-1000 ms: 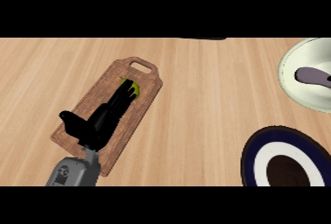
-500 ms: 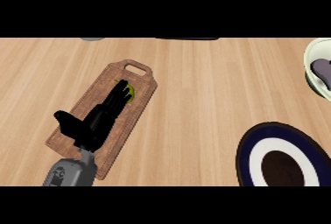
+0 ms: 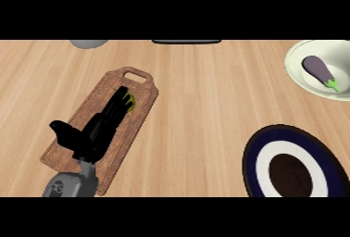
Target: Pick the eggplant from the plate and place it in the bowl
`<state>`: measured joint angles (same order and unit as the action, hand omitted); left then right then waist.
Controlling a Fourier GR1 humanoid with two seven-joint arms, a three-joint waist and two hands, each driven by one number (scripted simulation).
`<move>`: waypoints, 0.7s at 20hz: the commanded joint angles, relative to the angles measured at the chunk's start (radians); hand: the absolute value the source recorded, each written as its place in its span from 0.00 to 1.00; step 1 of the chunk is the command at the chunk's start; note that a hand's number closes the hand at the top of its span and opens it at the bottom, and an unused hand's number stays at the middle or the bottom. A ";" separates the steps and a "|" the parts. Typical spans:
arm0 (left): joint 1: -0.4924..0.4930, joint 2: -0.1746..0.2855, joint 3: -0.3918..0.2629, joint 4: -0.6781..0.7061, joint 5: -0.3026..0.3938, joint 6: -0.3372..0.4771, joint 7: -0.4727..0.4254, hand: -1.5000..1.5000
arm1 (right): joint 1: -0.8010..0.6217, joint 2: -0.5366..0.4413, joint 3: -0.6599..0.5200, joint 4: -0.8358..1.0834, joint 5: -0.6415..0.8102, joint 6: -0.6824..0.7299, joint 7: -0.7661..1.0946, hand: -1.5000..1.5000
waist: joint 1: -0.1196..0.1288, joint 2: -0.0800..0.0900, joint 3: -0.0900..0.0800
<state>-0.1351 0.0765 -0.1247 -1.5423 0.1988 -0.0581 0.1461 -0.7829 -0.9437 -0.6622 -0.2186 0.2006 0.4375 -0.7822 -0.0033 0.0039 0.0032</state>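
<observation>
Since a second ago the view has swung: the bowl (image 3: 321,67), then cut by the right edge, now shows most of itself at the upper right, and the plate (image 3: 295,164) has slid a little left. Only the left hand (image 3: 96,132) is in view, and it has barely shifted. It lies flat along a wooden cutting board (image 3: 140,78) on the table (image 3: 205,92), fingers straight and together, thumb out to the side, holding nothing; a bit of green (image 3: 130,99) shows at its fingertips, too hidden to name. No right hand shows.

Outward to the right, the eggplant (image 3: 320,71) lies inside the pale bowl, stem end toward the lower right, clear of any hand. That is where the task wants it. Below, the plate with its dark blue rim, white ring and dark centre carries nothing.

Judging by this, the placing looks done and no further move on the eggplant seems called for.
</observation>
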 commanded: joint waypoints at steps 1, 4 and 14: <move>0.017 0.026 0.024 -0.017 0.012 -0.009 0.016 0.50 | 0.131 -0.089 -0.045 -0.020 -0.064 0.251 -0.163 0.00 | -0.023 -0.009 -0.001; 0.038 0.056 0.068 -0.006 0.037 -0.028 -0.004 0.50 | 0.233 -0.081 -0.063 -0.057 -0.105 0.313 -0.212 0.00 | -0.045 -0.016 -0.002; 0.102 0.023 0.055 -0.060 0.024 0.022 0.009 0.50 | 0.644 -0.001 -0.043 -0.219 -0.173 0.388 -0.329 1.00 | -0.129 -0.034 0.001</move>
<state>-0.0444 0.1119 -0.0699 -1.5907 0.2236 -0.0554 0.1460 -0.2869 -0.9866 -0.7115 -0.4091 0.0464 0.5580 -0.8590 -0.1022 -0.0248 0.0030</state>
